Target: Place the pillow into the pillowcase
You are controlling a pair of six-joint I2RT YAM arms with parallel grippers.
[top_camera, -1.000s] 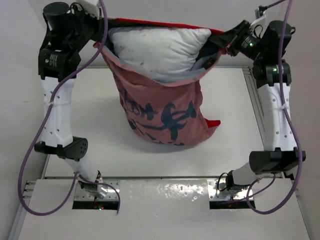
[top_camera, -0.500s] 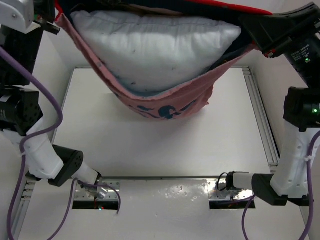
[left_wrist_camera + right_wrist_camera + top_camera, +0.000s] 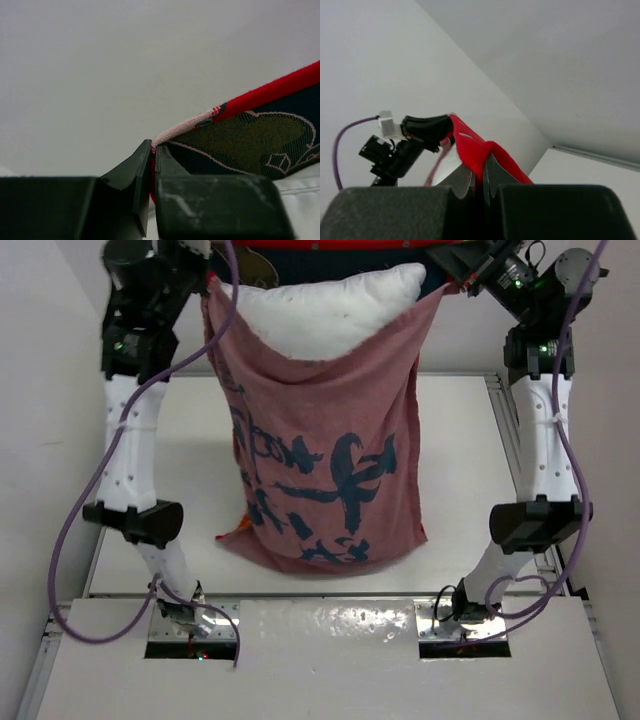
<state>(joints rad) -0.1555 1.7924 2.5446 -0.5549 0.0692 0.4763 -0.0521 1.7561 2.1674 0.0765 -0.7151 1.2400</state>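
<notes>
Pillowcase (image 3: pixel 320 470) hanging upright over the middle of the table (image 3: pixel 465 455), pale pink reverse facing near, pillow (image 3: pixel 325 315) bulging from its open top, left gripper (image 3: pixel 153 152) pinching the left hem corner, right gripper (image 3: pixel 483 172) pinching the right corner

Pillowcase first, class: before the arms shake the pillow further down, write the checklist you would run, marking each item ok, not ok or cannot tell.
1. Hold of the left gripper on the pillowcase hem: ok, closed on the fabric.
2. Hold of the right gripper on the red edge: ok, closed on it.
3. Opening held up between both grippers: ok.
4. The pillow fully inside: not ok, its top shows above the opening.
5. Pillow down in the bottom corners: cannot tell, the fabric hides it.
6. Lower end clear of the table: cannot tell.
</notes>
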